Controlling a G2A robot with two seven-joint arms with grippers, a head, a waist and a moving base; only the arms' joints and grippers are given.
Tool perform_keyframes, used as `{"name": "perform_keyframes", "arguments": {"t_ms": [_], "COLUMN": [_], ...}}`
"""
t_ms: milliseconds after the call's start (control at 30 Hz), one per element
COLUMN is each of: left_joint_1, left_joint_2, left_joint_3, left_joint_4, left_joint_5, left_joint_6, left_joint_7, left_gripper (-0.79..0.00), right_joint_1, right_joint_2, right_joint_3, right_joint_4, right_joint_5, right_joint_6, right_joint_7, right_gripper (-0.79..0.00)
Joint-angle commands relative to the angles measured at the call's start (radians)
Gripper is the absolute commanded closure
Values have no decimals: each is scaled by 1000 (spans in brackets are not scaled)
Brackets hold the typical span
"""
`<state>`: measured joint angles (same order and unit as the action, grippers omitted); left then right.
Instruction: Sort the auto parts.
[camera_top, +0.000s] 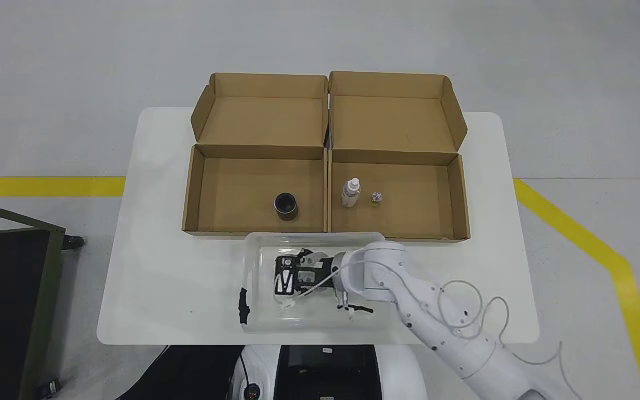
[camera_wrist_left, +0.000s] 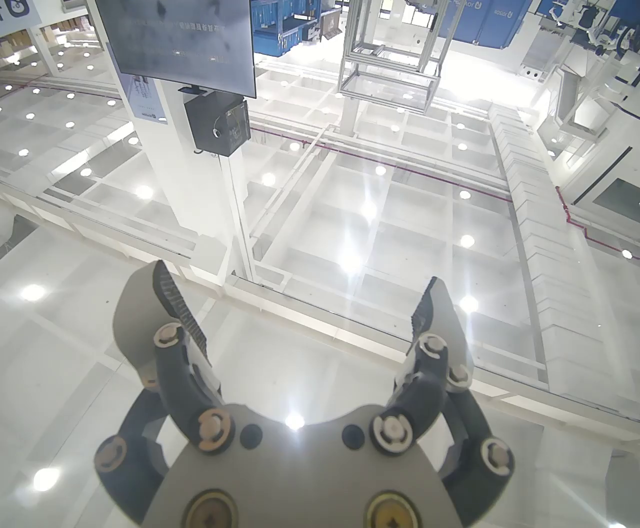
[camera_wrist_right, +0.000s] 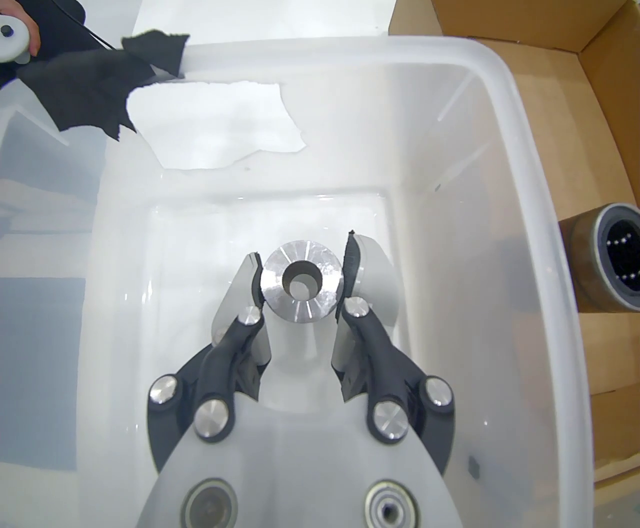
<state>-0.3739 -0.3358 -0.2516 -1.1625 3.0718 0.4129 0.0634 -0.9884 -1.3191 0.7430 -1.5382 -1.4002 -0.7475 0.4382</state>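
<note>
My right hand (camera_wrist_right: 303, 260) grips the round silver metal bushing (camera_wrist_right: 325, 295) by its smooth rim, low in the clear plastic bin (camera_wrist_right: 525, 200); it could slip and drop on lifting.

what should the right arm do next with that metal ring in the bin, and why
Probably lift straight up. The right gripper has its fingers against both sides of the metal ring, which sits low inside the clear bin, so it must clear the walls before heading to a cardboard box.
</note>
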Motion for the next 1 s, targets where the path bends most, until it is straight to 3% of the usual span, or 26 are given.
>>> {"name": "perform_keyframes", "arguments": {"t_ms": [0,500,967], "left_joint_1": [0,0,0], "left_joint_2": [0,0,0], "left_joint_3": [0,0,0], "left_joint_4": [0,0,0], "left_joint_5": [0,0,0], "left_joint_6": [0,0,0], "left_joint_7": [0,0,0], "left_gripper": [-785,-785,-785], "right_joint_1": [-1,-40,-61], "right_joint_2": [1,26,45], "right_joint_3": [2,100,210], "right_joint_4": [-5,-143,-203], "right_joint_5": [2,191,359], "right_joint_6": [-3,-97,-91], "right_joint_7": [6,-29,-123], "right_gripper": [0,0,0]}}
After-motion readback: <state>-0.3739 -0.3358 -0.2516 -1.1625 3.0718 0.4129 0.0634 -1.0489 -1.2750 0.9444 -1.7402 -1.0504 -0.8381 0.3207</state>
